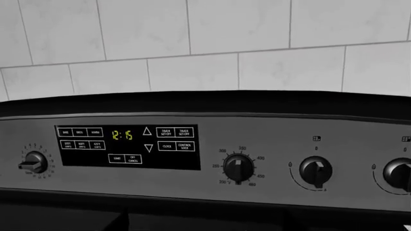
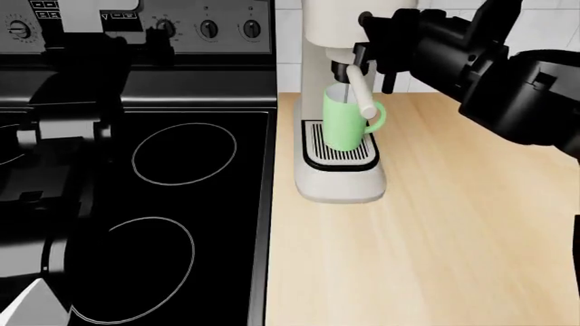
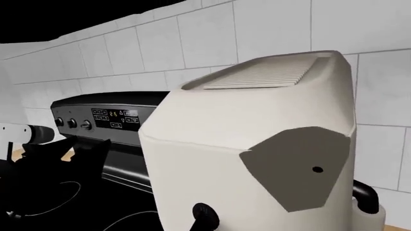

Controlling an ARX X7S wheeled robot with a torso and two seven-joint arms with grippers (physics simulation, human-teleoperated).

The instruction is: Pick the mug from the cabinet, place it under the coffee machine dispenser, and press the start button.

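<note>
The mug (image 2: 346,121) stands upright on the slotted drip tray (image 2: 340,155) of the cream coffee machine (image 2: 341,102), directly below the dark dispenser (image 2: 348,68), with its loop handle turned toward the wooden counter (image 2: 435,231) on the robot's right. The dispenser's cream stick handle (image 2: 359,92) slants down across the mug's rim in the head view. The machine sits at the counter's edge, just beside the black stove (image 2: 172,204), whose two ring burners show as thin pale circles. The right arm (image 2: 490,68) reaches in from the right at the height of the machine's upper body; its gripper (image 2: 392,46) is at the machine's side, close to the body, and whether it touches cannot be told. Its fingers are not clearly visible in any view, so whether it is open or closed cannot be told. The right wrist view looks over the machine's ribbed top (image 3: 260,77) and an angled grey side panel (image 3: 299,166) with a small dark dot, the tiled wall (image 3: 289,29) behind it. The left arm (image 2: 64,129) is over the stove, well apart from the machine; its gripper's state cannot be told either, since the dark links hide it. The left wrist view faces the stove's control panel (image 1: 128,147), where a green clock display (image 1: 122,135) reads 12:15, with round knobs (image 1: 239,168) to either side and white tiles above.
</note>
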